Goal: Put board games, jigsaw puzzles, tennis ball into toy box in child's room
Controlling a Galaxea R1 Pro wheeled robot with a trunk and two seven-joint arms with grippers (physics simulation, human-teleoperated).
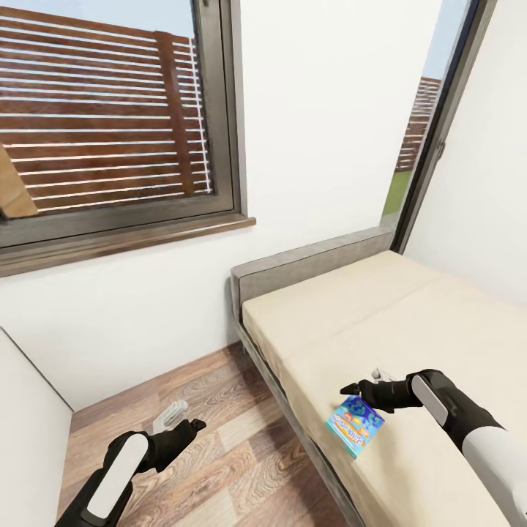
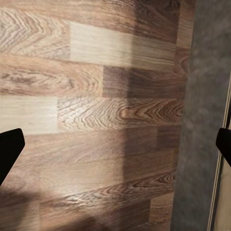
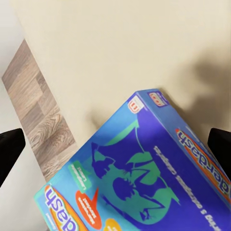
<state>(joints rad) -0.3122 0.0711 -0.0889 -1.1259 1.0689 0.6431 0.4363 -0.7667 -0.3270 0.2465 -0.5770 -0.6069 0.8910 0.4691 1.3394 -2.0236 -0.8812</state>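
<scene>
One of the board games, a light-blue cartoon box (image 1: 356,423), lies on the beige bed (image 1: 417,322) close to its near edge. My right gripper (image 1: 360,385) hovers just above the box's far end, open. In the right wrist view the blue box (image 3: 144,178) spreads under the open right gripper (image 3: 115,147), with the dark fingertips (image 3: 9,147) far apart at the sides and not touching it. My left gripper (image 1: 189,423) hangs open over the wood-plank floor (image 2: 86,120), holding nothing. The toy box, table, jigsaw puzzles and tennis ball are out of view.
A grey padded headboard (image 1: 307,265) stands against the white wall to the right of a large window (image 1: 110,117). The bed's grey side rail (image 2: 202,120) runs beside my left gripper. A white panel (image 1: 29,432) bounds the floor strip at the left.
</scene>
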